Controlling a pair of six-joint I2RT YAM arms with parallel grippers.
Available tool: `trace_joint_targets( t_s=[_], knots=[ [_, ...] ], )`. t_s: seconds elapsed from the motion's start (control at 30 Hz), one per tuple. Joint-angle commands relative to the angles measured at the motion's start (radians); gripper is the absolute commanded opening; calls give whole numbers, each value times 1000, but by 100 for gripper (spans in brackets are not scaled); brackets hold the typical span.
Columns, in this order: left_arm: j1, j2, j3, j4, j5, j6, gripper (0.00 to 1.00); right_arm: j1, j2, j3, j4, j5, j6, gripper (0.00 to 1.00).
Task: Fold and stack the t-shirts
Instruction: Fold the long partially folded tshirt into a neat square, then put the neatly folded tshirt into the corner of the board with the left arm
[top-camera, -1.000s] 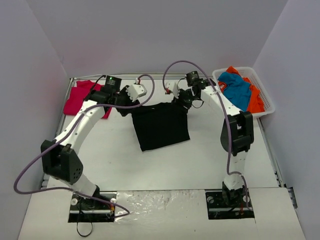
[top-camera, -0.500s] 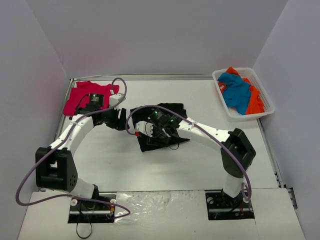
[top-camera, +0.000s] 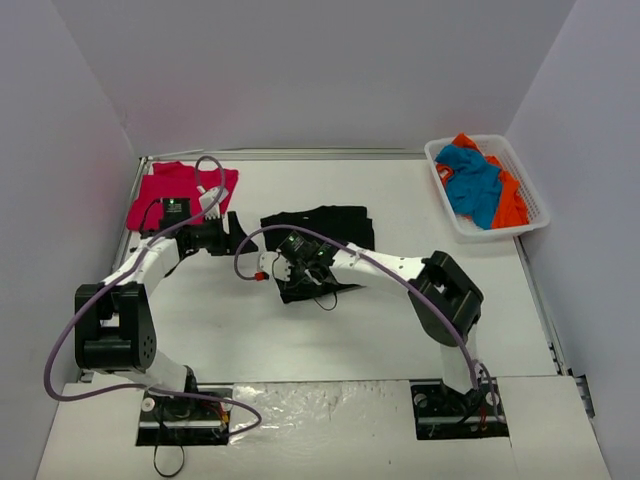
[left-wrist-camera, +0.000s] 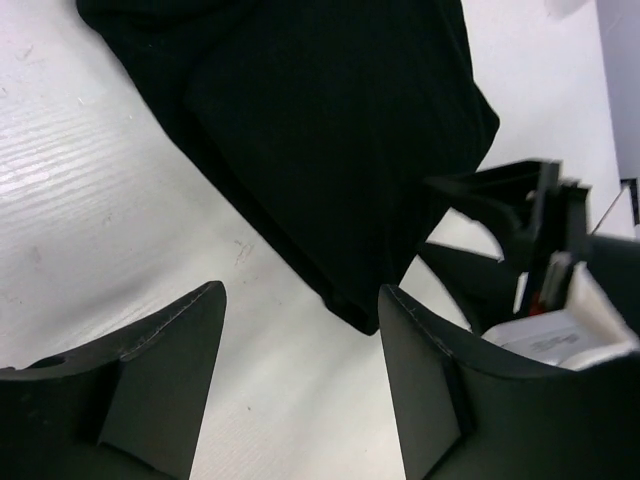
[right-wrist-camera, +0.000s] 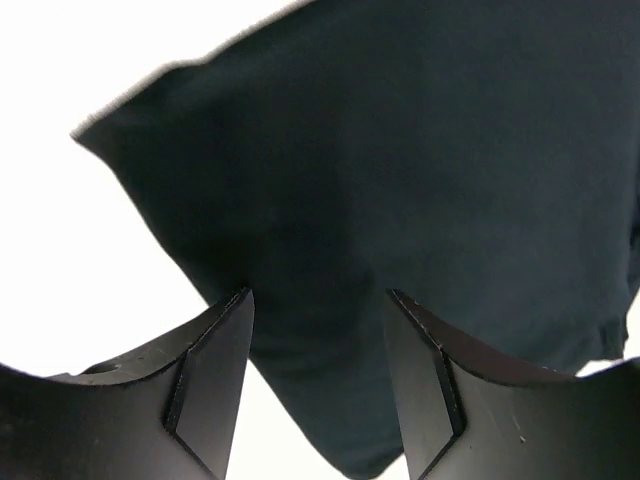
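Observation:
The black t-shirt lies folded on the white table, a little left of centre. My right gripper hovers over its near-left corner. In the right wrist view this gripper is open, with the black t-shirt flat beneath and nothing pinched. My left gripper is just left of the shirt. In the left wrist view it is open over bare table, with the black t-shirt ahead. The crimson-red t-shirt lies at the far left.
A white basket at the far right holds a blue t-shirt and an orange t-shirt. Grey walls close in the table's sides and back. A purple cable loops from each arm.
Both grippers left the black shirt's far edge. The right arm swung across to its near-left corner. The left arm drew back to the left and its jaws widened.

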Motion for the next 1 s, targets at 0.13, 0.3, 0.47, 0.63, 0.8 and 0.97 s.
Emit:
trace_joint_targets(
  t_s=[0.13,0.3,0.47,0.63,0.8,0.97],
  knots=[
    [54,18,-20,97,82,-72,61,93,89,91,-9,41,24,52],
    [76,17,-40,115,87,-73,62,128,126,132,-26,52,25,54],
    [85,12,-49,120,90,-78,62,128,184,156,-26,72,14,54],
    [86,4,-71,149,102,-116,66,127,221,183,-20,106,13,21],
    [86,18,-81,193,131,-187,69,105,221,196,-21,123,21,0],
    [86,92,-42,194,168,-245,71,93,203,233,-49,136,14,0]
  ],
)
